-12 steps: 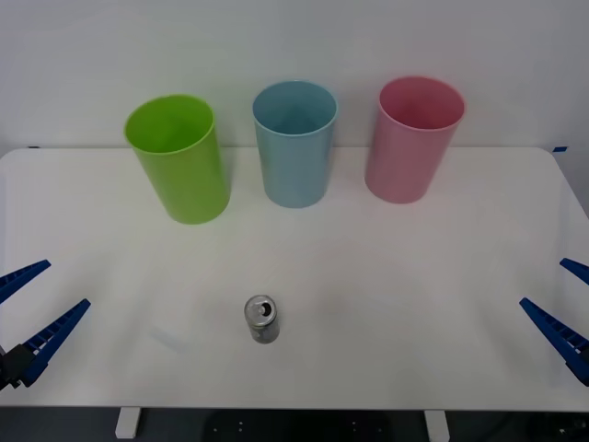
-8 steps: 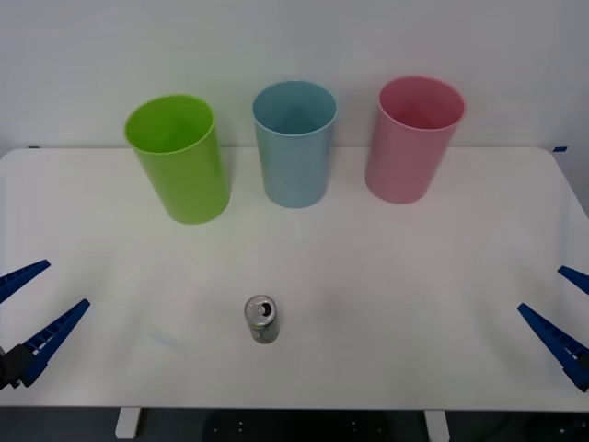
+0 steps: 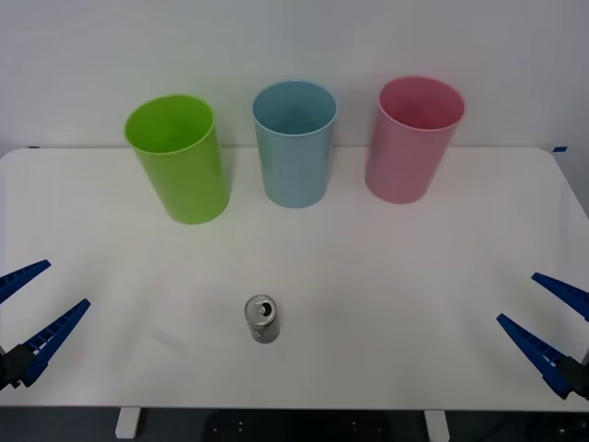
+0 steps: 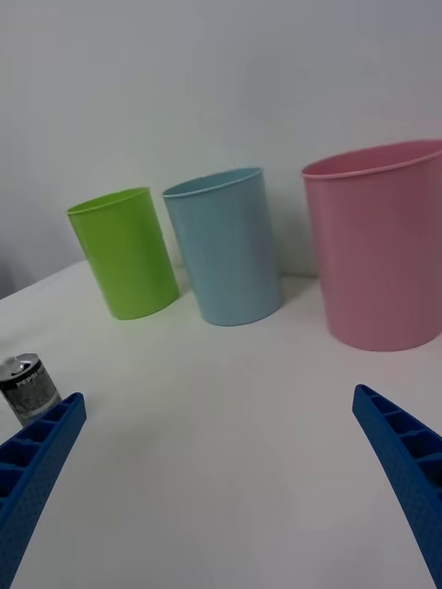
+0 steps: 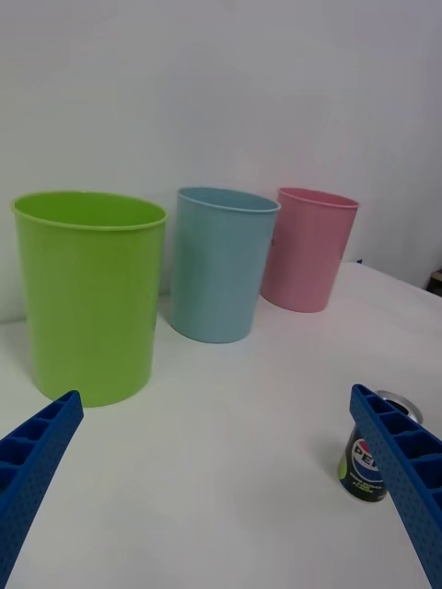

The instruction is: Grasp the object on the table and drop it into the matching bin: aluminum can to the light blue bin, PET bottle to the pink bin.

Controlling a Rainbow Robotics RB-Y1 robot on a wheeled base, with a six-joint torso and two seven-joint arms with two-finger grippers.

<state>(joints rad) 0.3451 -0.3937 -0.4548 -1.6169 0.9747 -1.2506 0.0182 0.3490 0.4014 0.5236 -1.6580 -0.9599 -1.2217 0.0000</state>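
Right gripper (image 3: 548,324) shifted inward over the table's right edge since the earlier frames; left gripper (image 3: 32,313) unchanged at the left edge.

Both grippers hang with blue ribbed fingers spread wide, holding nothing. The aluminum can (image 3: 262,319) stands upright on the white table (image 3: 414,249) near its front edge, left of centre, well apart from both grippers, pull-tab top opened. Along the far side stand the lime green bin (image 3: 179,158), the light blue bin (image 3: 294,143) and the pink bin (image 3: 411,138), left to right, all upright.
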